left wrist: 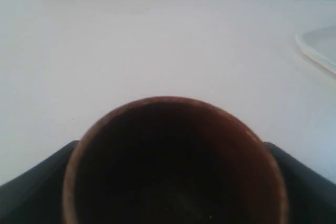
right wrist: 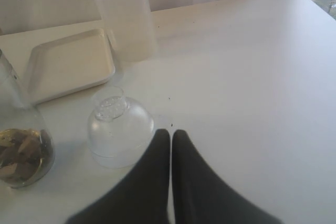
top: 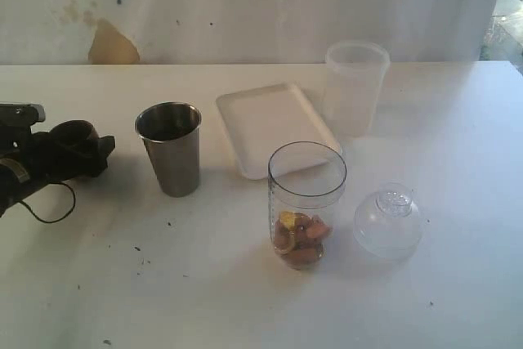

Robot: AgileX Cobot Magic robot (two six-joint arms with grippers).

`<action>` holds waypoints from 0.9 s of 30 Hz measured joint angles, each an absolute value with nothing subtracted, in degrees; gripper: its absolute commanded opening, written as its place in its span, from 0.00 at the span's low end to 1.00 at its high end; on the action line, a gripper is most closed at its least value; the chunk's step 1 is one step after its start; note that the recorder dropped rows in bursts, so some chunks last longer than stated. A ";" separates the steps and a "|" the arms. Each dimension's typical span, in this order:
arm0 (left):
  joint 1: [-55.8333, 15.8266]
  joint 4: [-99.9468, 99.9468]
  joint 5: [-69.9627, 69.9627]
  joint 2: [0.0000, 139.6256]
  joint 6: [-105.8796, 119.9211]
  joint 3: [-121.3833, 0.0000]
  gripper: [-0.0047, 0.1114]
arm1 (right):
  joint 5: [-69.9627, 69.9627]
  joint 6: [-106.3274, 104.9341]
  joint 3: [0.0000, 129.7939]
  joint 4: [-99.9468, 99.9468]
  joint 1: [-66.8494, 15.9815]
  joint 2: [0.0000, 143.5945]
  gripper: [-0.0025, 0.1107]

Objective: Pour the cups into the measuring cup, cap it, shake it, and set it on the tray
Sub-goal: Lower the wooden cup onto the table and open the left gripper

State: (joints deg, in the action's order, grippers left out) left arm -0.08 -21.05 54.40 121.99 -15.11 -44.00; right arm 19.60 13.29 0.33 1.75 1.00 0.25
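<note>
Counted on table: 1 steel tumbler [top: 169, 149], 1 brown wooden cup [left wrist: 173, 166], 1 clear measuring cup [top: 306, 195], 1 dome cap [top: 388, 222], 1 white tray [top: 261, 120], 1 frosted tumbler [top: 355, 87].

You have a steel tumbler [top: 169, 149] in bare metal, shiny on the outside, with bright reflections along its rim. The measuring cup [top: 306, 194] is clear, glossy plastic with a dark line at the rim, and the dome cap [top: 388, 222] is the same clear, smooth plastic, catching highlights. The frosted tumbler [top: 355, 87] looks like translucent, matt plastic. Your tray [top: 274, 127] is white, smooth and dull; you cannot tell whether it is plastic or foam. The wooden cup [left wrist: 173, 166] is brown, with a smooth rim and a dark, matt inside. The table [top: 245, 300] is white and matt, speckled with dark flecks. The right gripper [right wrist: 171, 134] looks black, smooth and matt.
</note>
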 measured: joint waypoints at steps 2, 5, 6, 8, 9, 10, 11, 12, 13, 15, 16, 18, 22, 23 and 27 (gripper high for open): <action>-0.08 -21.16 55.23 121.41 -15.11 -44.00 0.74 | 19.60 13.29 0.33 1.75 1.00 0.25 0.03; -0.08 -21.15 56.95 119.58 -15.11 -44.00 0.74 | 19.60 13.29 0.33 1.75 1.00 0.25 0.03; -0.08 -21.15 57.11 118.89 -15.11 -44.00 0.74 | 19.60 13.29 0.33 1.75 1.00 0.25 0.03; -0.08 -21.05 57.37 117.06 -15.11 -44.00 0.74 | 19.60 13.29 0.33 1.75 1.00 0.25 0.03; -0.08 -21.05 57.45 116.13 -15.11 -44.00 0.74 | 19.60 13.29 0.33 1.75 1.00 0.25 0.03; -0.08 -21.05 57.45 115.27 -15.11 -44.00 0.74 | 19.60 13.29 0.33 1.75 1.00 0.25 0.03; -0.08 -21.05 57.45 114.36 -15.11 -44.00 0.73 | 19.60 13.29 0.33 1.75 1.00 0.25 0.03; -0.08 -21.05 57.45 113.60 -15.11 -44.00 0.72 | 19.60 13.29 0.33 1.75 1.00 0.25 0.03; -0.08 -21.05 57.45 112.56 -15.11 -43.90 0.68 | 19.60 13.29 0.33 1.75 1.00 0.25 0.03; -0.08 -21.05 57.02 110.42 -15.40 -43.90 0.56 | 19.60 13.29 0.33 1.75 1.00 0.25 0.03; -0.08 -21.26 56.29 108.75 -16.07 -43.90 0.48 | 19.60 13.29 0.33 1.75 1.00 0.25 0.03; -0.08 -21.64 53.85 105.89 -16.93 -43.90 0.29 | 19.60 13.29 0.33 1.75 1.00 0.25 0.03; -0.08 -23.41 43.26 98.56 -18.65 -43.90 0.04 | 19.60 13.29 0.33 1.75 1.00 0.25 0.03; -0.08 -23.73 40.50 97.00 -18.80 -43.90 0.05 | 19.60 13.29 0.33 1.75 1.00 0.25 0.03; -0.08 -24.59 27.37 90.00 -19.13 -43.90 0.05 | 19.60 13.29 0.33 1.75 1.00 0.25 0.03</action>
